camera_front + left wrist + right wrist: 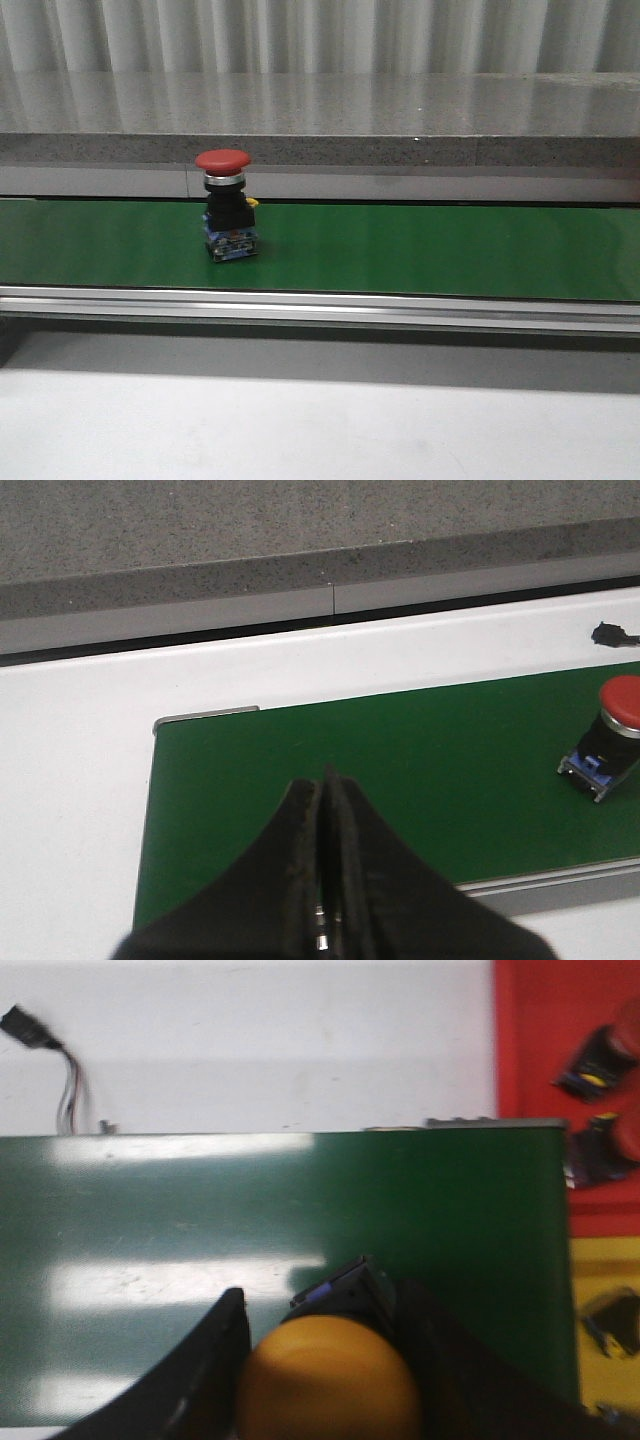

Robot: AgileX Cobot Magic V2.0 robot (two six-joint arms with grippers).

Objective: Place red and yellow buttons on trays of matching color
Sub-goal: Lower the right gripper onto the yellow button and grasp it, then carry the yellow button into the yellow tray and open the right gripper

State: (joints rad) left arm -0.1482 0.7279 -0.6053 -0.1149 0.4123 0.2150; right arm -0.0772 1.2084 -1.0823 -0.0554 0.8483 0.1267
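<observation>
**Front view: one red button on the belt, a yellow one clenched in the right gripper**

Front view shows a red button [223,161] standing upright on the green conveyor belt [450,250], its black and blue body under the cap, sitting at about nine o'clock from the belt's middle. Behind it runs a grey stone ledge [400,120].

From the left wrist, the left gripper [327,780] hangs over the near end of the belt with its two black fingers pressed together and nothing between them. The red button lies well apart from it, toward three o'clock in that picture.

From the right wrist, the right gripper [320,1330] is clamped on a yellow button [328,1380], the fingers hugging either side of its cap. Past the belt's end, at about one o'clock, sits a red tray [550,1050] with dark button bodies on it, and a yellow tray [600,1280] lies just beside it at three o'clock.
</observation>
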